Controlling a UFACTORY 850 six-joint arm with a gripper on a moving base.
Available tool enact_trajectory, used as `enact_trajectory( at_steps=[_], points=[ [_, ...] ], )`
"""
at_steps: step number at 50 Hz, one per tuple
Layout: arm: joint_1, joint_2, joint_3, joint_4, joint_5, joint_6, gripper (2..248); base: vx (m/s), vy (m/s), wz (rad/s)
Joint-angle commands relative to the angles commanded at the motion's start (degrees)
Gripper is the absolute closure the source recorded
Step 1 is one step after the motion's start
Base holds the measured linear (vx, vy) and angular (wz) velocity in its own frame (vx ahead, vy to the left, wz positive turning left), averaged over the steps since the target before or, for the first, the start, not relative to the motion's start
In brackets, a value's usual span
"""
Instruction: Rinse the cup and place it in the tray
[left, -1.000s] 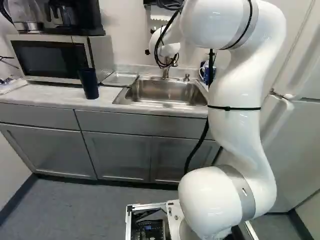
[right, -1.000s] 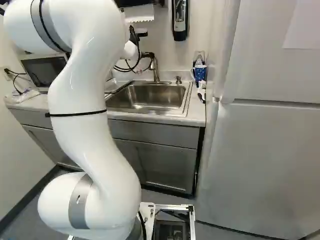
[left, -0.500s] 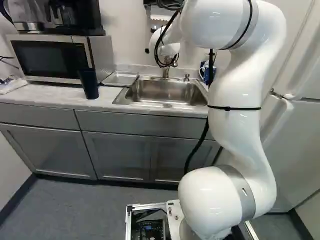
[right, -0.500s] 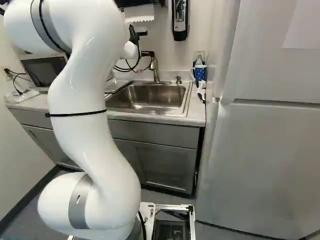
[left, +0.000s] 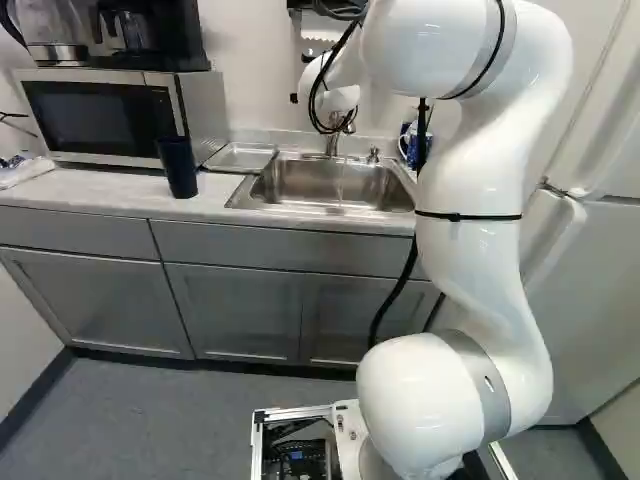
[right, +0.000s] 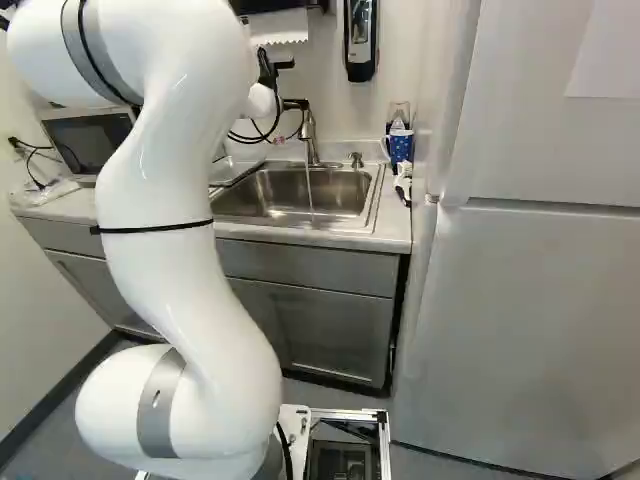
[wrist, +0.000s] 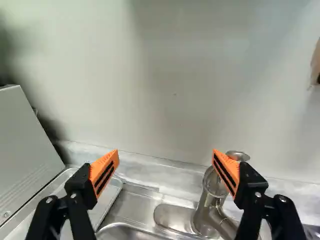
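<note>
Beside the faucet, a dark part of my gripper (right: 293, 104) shows in the right base view. In the wrist view the gripper (wrist: 166, 167) stands wide open, nothing between its fingers. One finger overlaps the faucet (wrist: 204, 207) near its lever (wrist: 237, 156); contact is unclear. A thin stream of water (right: 309, 190) falls from the faucet into the sink (left: 300, 185). The dark blue cup (left: 178, 167) stands upright on the counter before the microwave, away from the gripper. Left of the sink in the left base view lies the shallow metal tray (left: 240, 158).
The microwave (left: 100, 118) carries a coffee maker (left: 150, 35). Right of the sink stand a soap pump (right: 356, 160) and a blue mug (right: 399, 146). A dispenser (right: 360, 40) hangs on the wall, and a tall fridge (right: 530, 300) borders the counter.
Water now runs from the faucet, where no stream showed before. The dark gripper part beside the faucet has risen slightly. The base and the cup have stayed put.
</note>
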Motion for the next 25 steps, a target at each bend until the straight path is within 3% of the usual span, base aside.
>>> enact_trajectory(
  at_steps=[25],
  points=[
    [0.02,0.47,0.57,0.00,0.00,0.00,3,0.000,0.000,0.000]
  ],
)
